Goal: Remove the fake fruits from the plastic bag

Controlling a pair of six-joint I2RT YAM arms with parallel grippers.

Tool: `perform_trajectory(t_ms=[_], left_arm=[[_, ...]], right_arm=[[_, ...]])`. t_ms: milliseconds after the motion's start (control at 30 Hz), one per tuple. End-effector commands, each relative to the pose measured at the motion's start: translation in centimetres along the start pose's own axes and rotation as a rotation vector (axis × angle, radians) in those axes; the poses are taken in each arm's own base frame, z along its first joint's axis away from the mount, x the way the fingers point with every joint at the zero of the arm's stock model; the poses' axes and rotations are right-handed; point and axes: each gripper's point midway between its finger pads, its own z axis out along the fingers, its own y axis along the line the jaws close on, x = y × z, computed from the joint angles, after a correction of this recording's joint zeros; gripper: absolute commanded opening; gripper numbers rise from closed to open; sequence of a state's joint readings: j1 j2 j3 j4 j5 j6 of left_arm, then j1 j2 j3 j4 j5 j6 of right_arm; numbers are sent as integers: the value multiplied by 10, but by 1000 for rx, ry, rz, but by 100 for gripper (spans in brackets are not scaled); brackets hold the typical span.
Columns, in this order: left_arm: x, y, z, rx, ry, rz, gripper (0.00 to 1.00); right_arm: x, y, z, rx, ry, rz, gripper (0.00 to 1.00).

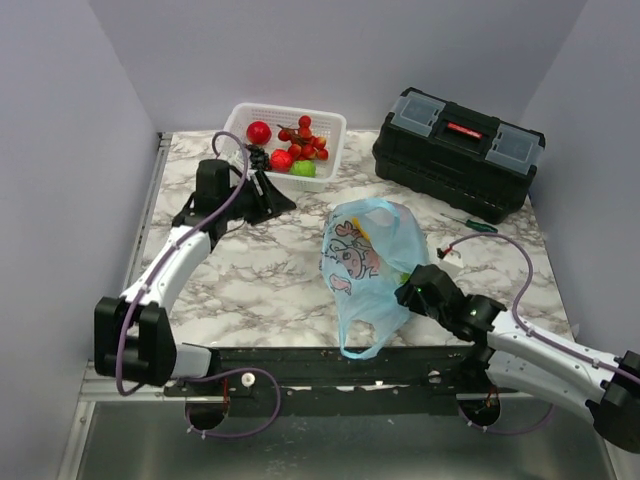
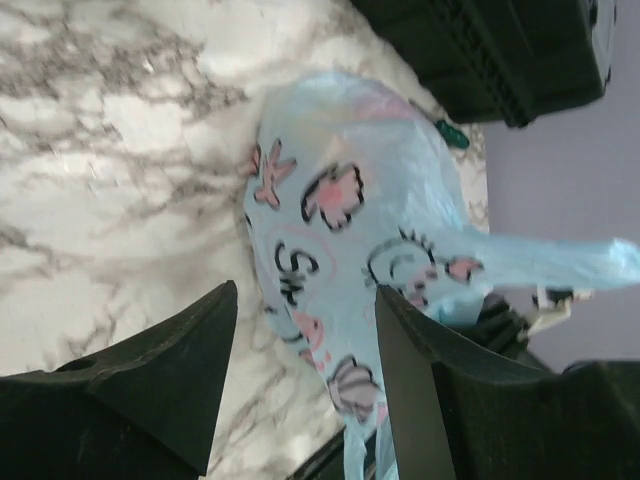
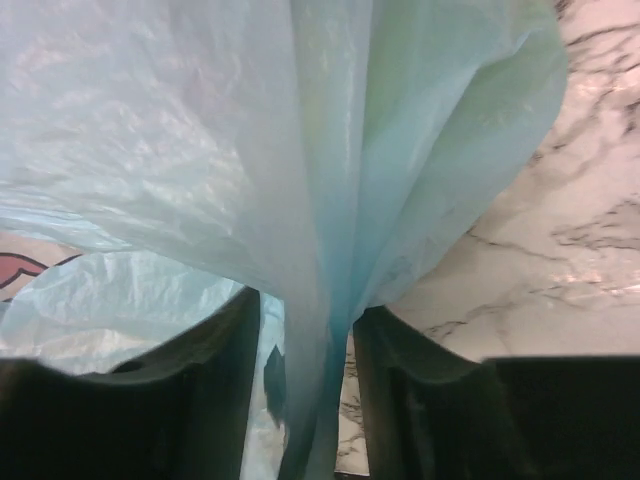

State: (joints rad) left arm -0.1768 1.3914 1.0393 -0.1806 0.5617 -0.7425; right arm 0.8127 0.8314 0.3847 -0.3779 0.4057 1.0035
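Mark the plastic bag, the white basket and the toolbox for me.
plastic bag (image 1: 362, 250), top view, on its printed front.
white basket (image 1: 337, 140), top view, on its right wall.
toolbox (image 1: 455, 152), top view, on the black lid.

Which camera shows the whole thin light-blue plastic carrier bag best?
The top external view: the thin light-blue plastic carrier bag appears whole, cartoon print up, on the marble table. The left wrist view crops it to one printed side; the right wrist view shows only plain film between the right gripper's fingers.
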Motion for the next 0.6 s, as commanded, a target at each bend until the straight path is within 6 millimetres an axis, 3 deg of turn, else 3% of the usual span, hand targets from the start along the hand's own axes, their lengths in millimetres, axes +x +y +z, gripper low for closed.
perform_trajectory(t_ms=[0, 67, 100, 233, 333, 433, 567], left_arm=[[42, -29, -36, 113, 10, 216, 57], [63, -40, -49, 172, 15, 312, 57], [73, -49, -57, 209, 8, 364, 58], [114, -79, -81, 372, -18, 523, 59], [140, -90, -88, 468, -26, 583, 62], [164, -102, -85, 524, 24, 618, 62], [189, -124, -76, 574, 95, 679, 62]], right_arm=[[-24, -9, -11, 85, -91, 61, 52], [-29, -17, -14, 133, -113, 86, 66], [-31, -20, -16, 152, -125, 94, 68], [-33, -47, -22, 278, -168, 181, 67], [-35, -51, -22, 284, -190, 202, 66], [-29, -67, -26, 340, -196, 270, 37], [-16, -66, -26, 324, -131, 267, 23]])
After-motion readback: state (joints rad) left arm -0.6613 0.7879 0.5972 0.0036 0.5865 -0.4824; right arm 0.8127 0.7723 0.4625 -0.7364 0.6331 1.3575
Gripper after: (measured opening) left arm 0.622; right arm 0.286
